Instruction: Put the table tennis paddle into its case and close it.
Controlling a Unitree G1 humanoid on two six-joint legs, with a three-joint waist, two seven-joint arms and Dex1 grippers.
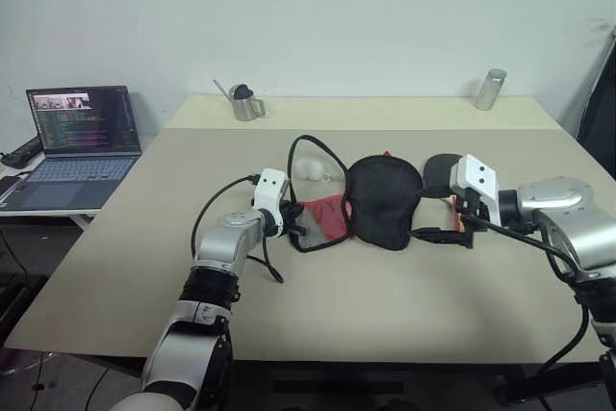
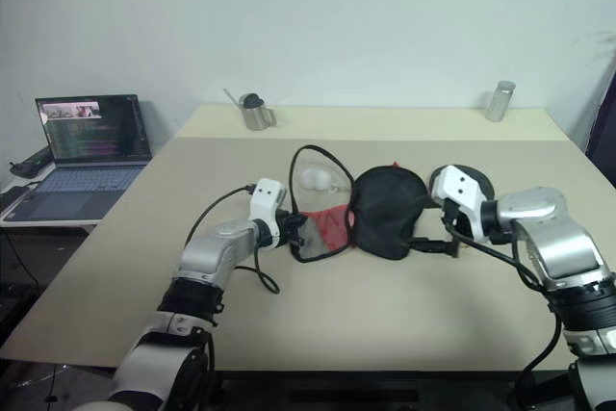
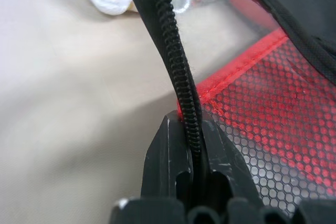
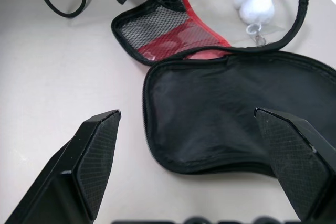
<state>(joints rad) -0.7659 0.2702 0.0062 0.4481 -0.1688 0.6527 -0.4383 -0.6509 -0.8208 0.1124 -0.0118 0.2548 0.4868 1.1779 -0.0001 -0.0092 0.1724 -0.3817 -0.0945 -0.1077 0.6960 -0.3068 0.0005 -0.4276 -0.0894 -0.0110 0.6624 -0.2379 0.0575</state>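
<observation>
The case [image 1: 383, 201] lies unzipped in the middle of the table, its black lining up and its red mesh flap [image 1: 325, 218] spread to the left. A white fluffy charm [image 1: 310, 168] lies within the flap's rim, just behind the red mesh. My left gripper [image 3: 189, 121] is shut on the case's zip edge beside the mesh flap. At the case's right edge my right gripper [image 4: 187, 112] stands open, its fingers [image 4: 97, 150] wide apart above the lining. The table tennis paddle [image 1: 440, 170] lies behind my right wrist, which hides all but part of its black face.
A laptop [image 1: 82, 141] sits open on a low side table at the left. A metal jug [image 1: 245, 101] and a metal cylinder [image 1: 490, 89] stand near the table's far edge. A black cable [image 1: 217, 207] loops off my left arm.
</observation>
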